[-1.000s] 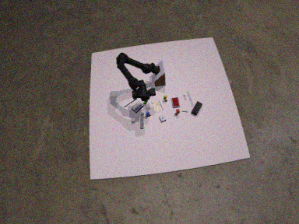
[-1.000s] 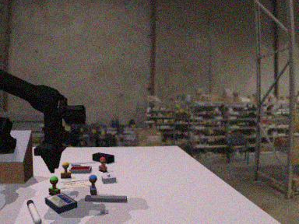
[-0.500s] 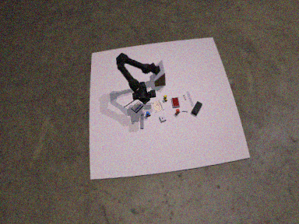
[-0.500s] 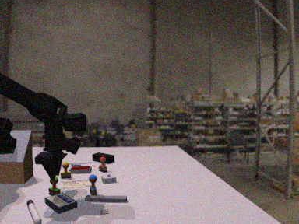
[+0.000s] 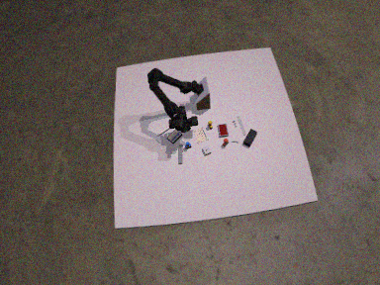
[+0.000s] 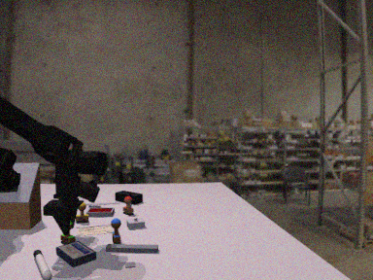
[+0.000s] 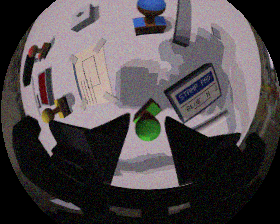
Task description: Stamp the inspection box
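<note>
My gripper (image 6: 67, 227) (image 7: 147, 118) is open, pointing down, its fingertips on either side of the green-knobbed stamp (image 6: 68, 239) (image 7: 148, 130), which stands on the bench. The cream card (image 5: 201, 136) (image 6: 94, 230) (image 7: 100, 75) lies taped down, its box outline visible; no print shows in it. The blue-labelled stamp pad (image 5: 173, 137) (image 6: 76, 253) (image 7: 195, 93) is beside the green stamp. A red pad (image 5: 223, 130) (image 6: 101, 211) (image 7: 45, 87) lies beyond the card. Blue (image 6: 116, 227) (image 7: 150, 24), yellow (image 6: 82, 215) (image 7: 59, 110) and red (image 6: 128, 205) (image 7: 40, 51) stamps stand around. Stamp wording is unreadable.
A grey bar (image 5: 180, 154) (image 6: 132, 248) (image 7: 183, 22) lies near the blue stamp. A pale block (image 6: 136, 223) (image 7: 85, 18) and a black block (image 5: 249, 138) (image 6: 128, 197) lie farther out. A white marker (image 6: 43, 265) is near the blue-labelled pad. A slanted-top wooden box (image 6: 19, 215) stands under the arm's base.
</note>
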`<state>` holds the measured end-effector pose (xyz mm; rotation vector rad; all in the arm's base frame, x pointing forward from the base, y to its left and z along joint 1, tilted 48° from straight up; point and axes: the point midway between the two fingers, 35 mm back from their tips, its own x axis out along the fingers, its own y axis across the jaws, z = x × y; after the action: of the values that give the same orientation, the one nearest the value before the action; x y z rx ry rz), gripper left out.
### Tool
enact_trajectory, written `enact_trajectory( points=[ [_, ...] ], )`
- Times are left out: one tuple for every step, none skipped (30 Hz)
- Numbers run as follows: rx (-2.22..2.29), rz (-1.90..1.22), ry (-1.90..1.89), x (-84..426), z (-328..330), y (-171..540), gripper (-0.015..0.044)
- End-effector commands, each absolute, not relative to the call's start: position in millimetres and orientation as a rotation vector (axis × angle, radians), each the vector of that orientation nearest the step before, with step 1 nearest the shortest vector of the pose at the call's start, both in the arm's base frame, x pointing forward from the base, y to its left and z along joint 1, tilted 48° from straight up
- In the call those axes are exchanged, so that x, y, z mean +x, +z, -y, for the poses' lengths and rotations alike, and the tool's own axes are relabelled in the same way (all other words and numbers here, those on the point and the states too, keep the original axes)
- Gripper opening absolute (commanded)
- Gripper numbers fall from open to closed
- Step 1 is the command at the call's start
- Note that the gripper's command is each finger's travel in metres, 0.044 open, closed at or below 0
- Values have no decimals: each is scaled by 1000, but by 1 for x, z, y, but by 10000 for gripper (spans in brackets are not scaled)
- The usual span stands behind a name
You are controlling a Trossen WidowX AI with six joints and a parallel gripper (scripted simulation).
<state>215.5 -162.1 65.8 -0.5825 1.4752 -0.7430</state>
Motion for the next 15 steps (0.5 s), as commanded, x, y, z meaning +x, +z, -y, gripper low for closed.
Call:
enact_trajectory(
  points=[
    [-585,-1481,-738,213,167,60,218],
    [-586,-1481,-738,213,168,59,218],
    [-587,-1481,-739,212,169,58,218],
    [-587,-1481,-740,212,170,57,218],
    [-588,-1481,-740,212,171,57,218],
    [-588,-1481,-740,211,172,56,218],
    [-588,-1481,-740,211,172,56,218],
    [-588,-1481,-740,211,172,56,218],
    [-588,-1481,-740,211,172,56,218],
    [-588,-1481,-740,211,172,56,218],
    [-587,-1477,-747,212,172,59,211],
    [-587,-1477,-747,212,172,59,205],
    [-587,-1477,-747,212,172,59,198],
    [-587,-1477,-747,212,172,59,191],
    [-587,-1477,-747,212,172,59,185]
  ],
)
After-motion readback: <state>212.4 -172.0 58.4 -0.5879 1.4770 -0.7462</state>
